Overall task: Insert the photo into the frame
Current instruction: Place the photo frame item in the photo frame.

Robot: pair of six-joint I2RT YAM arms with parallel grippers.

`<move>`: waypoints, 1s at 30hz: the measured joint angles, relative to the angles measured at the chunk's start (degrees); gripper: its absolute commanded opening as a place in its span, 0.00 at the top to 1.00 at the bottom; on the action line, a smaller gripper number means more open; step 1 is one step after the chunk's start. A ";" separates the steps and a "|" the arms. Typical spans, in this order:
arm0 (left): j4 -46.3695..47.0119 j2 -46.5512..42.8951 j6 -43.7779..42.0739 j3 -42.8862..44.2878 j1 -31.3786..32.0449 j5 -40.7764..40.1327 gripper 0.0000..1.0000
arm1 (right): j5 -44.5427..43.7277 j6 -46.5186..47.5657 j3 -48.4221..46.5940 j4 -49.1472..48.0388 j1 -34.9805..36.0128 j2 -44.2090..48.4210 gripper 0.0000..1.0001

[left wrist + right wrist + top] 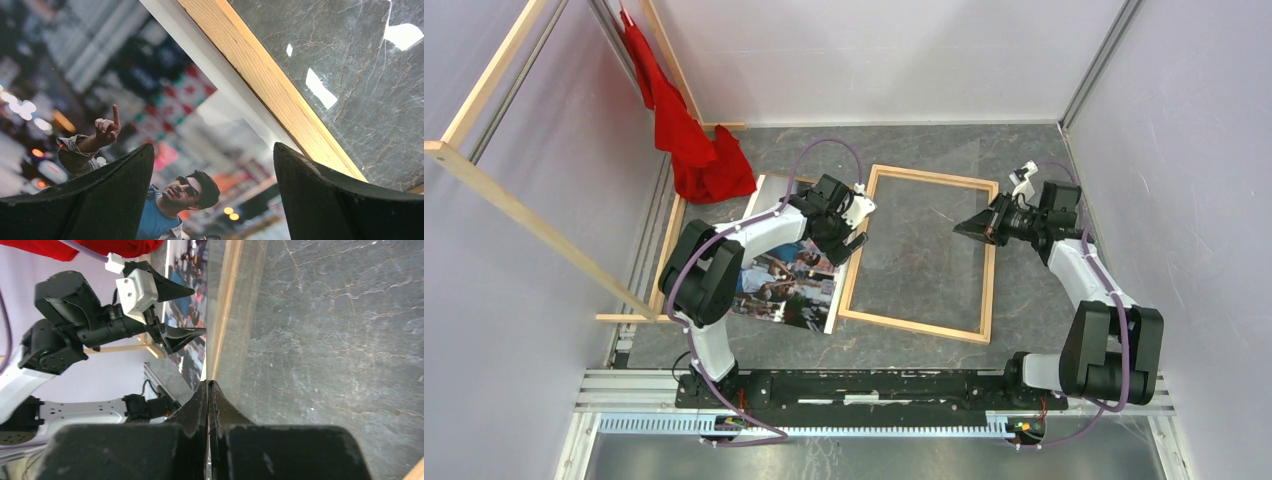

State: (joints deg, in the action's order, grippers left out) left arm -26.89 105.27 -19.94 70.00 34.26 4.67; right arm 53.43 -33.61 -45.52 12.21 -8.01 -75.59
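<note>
- Left wrist view: my left gripper (212,150) is released, jaws spread wide, nothing between them; it hovers over the right edge of the photo (100,75).
- That photo lies face up on the bench (1024,310), its white border right beside the left rail of the frame (270,85).
- The frame lies flat on the bench, to the right of the photo.
- My right gripper (207,385) is clenched, fingers pressed together, raised well above the frame's right side.
- Red cloth (704,150) hangs at far left.

The photo (789,290) is partly hidden by the left arm (754,235); close up, its background is blurred; the frame (275,85) is cropped.
</note>
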 measured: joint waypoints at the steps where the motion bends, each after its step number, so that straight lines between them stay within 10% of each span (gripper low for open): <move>1: 0.02 0.00 0.00 0.00 0.02 0.00 0.06 | 0.52 -1.27 0.59 -1.31 0.00 0.00 1.00; 30: -0.15 -0.02 0.87 0.00 -1.38 2.10 0.07 | 4.85 -20.11 3.56 -23.67 4.17 1.73 1.00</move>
State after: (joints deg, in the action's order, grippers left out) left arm -27.05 105.25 -19.07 70.00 32.88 6.76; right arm 58.28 -53.71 -41.95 -11.46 -3.84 -73.87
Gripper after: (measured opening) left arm 0.934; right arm 0.006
